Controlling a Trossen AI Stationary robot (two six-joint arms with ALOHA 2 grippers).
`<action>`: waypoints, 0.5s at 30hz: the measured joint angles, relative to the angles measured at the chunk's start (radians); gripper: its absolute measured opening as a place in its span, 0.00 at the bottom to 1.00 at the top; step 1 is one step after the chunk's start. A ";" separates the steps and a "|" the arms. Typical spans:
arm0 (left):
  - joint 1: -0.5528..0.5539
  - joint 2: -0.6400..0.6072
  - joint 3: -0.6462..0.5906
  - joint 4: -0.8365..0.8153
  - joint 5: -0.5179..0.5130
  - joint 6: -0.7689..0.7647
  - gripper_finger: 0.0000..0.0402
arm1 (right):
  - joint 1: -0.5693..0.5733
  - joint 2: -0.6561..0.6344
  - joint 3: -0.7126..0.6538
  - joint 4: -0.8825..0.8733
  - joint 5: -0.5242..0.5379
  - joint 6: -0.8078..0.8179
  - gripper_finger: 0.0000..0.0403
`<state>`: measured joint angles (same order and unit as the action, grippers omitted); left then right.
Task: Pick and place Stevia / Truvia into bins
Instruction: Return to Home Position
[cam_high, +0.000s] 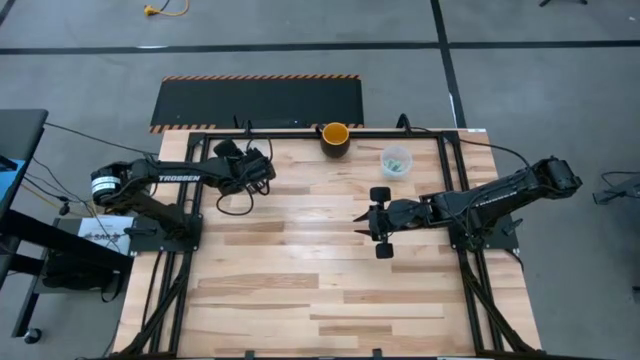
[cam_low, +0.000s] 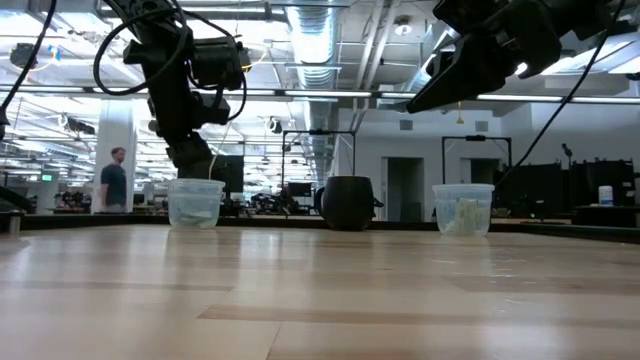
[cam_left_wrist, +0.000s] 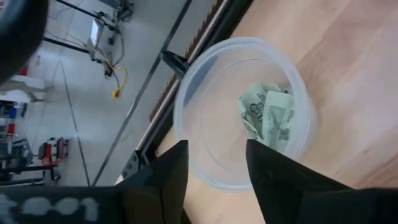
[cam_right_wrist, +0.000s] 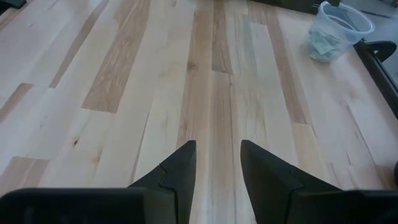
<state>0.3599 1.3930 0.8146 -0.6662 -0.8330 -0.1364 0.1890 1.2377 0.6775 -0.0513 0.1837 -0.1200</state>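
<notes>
From above, closest to the lens: two dark arms, with white "TROSSEN" lettering readable along the left one. Near the far-left edge of the wooden surface (cam_high: 300, 270), the left pincer (cam_high: 258, 166); out over mid-surface, pointing toward the left side, the right pincer (cam_high: 365, 225). Along the far edge, a yellow-orange cup (cam_high: 335, 135), and just right of it the right clear cup (cam_high: 408, 157) with green-and-white Stevia sachets (cam_high: 394, 164) inside. At surface height: bare planks in front, then a row of three, namely the left clear cup (cam_low: 195, 202) directly under the left arm, the yellow-orange cup showing its dark outside, and the right clear cup with pale sachets at its bottom. Far back in the room, a person (cam_low: 113, 180). Left wrist: fingers (cam_left_wrist: 168, 180) parted, nothing between them, hovering straight above the left clear cup; several sachets inside, print too small to read. Right wrist: fingers (cam_right_wrist: 177, 171) parted and empty above bare planks, right clear cup well apart near the surface's corner.
</notes>
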 joint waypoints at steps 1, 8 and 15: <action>-0.001 -0.001 0.000 0.000 -0.009 -0.001 0.39 | -0.001 0.000 0.000 0.000 0.000 0.000 0.30; -0.100 -0.109 0.000 0.015 -0.055 -0.020 0.39 | -0.038 0.000 0.000 -0.038 0.001 -0.092 0.30; -0.345 -0.354 0.001 0.089 -0.070 -0.056 0.39 | -0.077 0.000 0.000 -0.017 0.000 -0.004 0.30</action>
<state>0.0149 1.0394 0.8154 -0.5773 -0.9026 -0.1925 0.1123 1.2381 0.6777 -0.0686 0.1841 -0.1235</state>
